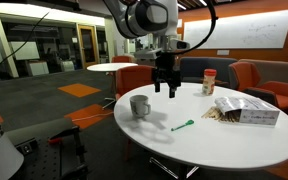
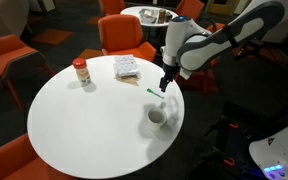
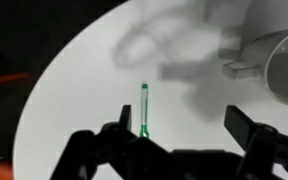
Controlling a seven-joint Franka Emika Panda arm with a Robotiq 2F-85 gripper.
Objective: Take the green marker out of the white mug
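Note:
The green marker [image 1: 183, 125] lies flat on the round white table [image 1: 224, 145], outside the mug; it also shows in an exterior view [image 2: 156, 92] and in the wrist view [image 3: 144, 108]. The white mug [image 1: 140, 105] stands upright on the table, also seen in an exterior view [image 2: 157, 115] and at the right edge of the wrist view [image 3: 279, 60]. My gripper [image 1: 165, 88] hangs open and empty above the table, between mug and marker. In the wrist view my gripper [image 3: 179, 125] has its fingers spread wide, the marker near one finger.
A jar with a red lid [image 1: 209, 81] stands at the table's far side, also visible in an exterior view [image 2: 81, 72]. A flat packet [image 1: 246, 110] lies near it [image 2: 126, 67]. Orange chairs [image 1: 136, 75] ring the table.

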